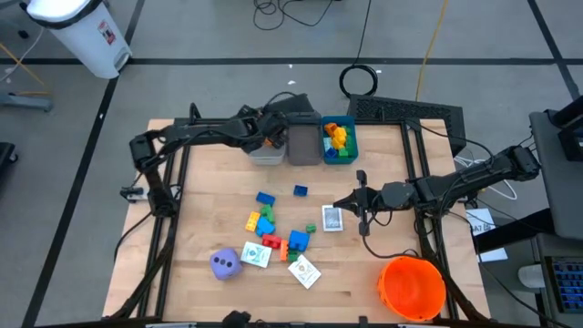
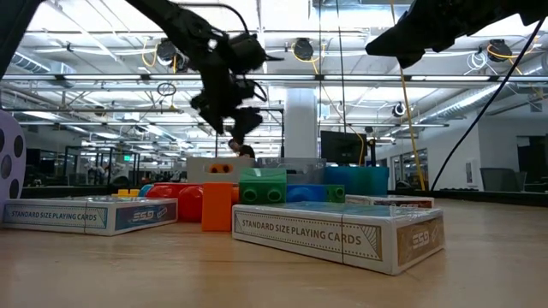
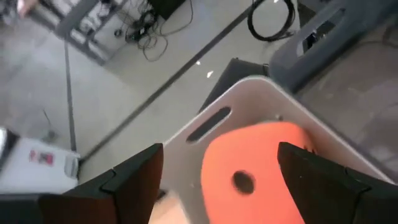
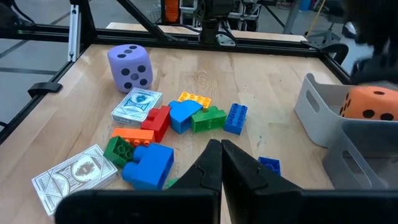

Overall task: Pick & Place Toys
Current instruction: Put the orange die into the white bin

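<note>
An orange soft die (image 3: 255,177) with black dots lies inside the light grey bin (image 3: 236,99) at the table's far side; it also shows in the right wrist view as the orange die (image 4: 372,104). My left gripper (image 3: 219,149) hangs open just above it, one finger on either side and clear of it. Blue, green, red, orange and yellow blocks (image 1: 273,228), a purple die (image 1: 225,264) and white card packs (image 1: 304,271) lie on the table's near middle. My right gripper (image 4: 221,144) hovers shut over the table's right half, holding nothing.
A dark grey bin (image 1: 302,141) and a blue bin (image 1: 339,141) holding blocks stand beside the light grey one. A big orange bucket (image 1: 413,287) sits at the near right corner. Bare wood lies between the bins and the toy pile.
</note>
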Motion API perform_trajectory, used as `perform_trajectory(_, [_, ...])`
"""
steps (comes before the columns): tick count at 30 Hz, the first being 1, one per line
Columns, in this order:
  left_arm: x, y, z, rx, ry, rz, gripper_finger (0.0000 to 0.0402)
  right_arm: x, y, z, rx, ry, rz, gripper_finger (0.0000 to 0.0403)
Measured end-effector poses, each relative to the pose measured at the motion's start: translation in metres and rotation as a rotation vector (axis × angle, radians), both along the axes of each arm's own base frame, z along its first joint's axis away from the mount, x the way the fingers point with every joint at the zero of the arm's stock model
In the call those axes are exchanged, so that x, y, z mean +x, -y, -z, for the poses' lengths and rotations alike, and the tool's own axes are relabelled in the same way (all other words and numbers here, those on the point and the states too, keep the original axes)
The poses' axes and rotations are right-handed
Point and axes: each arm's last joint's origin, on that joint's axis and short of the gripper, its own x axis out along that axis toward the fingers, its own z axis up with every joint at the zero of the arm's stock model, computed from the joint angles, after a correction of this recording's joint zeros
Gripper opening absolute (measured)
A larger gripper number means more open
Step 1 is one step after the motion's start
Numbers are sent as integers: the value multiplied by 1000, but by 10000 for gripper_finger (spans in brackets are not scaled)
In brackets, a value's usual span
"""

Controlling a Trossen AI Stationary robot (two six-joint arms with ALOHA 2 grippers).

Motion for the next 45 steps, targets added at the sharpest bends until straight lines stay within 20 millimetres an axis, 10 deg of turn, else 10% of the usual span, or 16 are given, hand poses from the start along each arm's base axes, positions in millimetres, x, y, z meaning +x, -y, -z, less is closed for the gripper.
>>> perform_trajectory(8, [-24,22,-29,-266,138,39,271,0,0,0,2,1,0,0])
perform_trajectory(19, [-24,19,-10,-454,107,76,13,0,0,0,19,3,6,0])
perform_trajectory(45, [-4,-19,39,-375,182,-77,11,0,0,0,15,2,4,0])
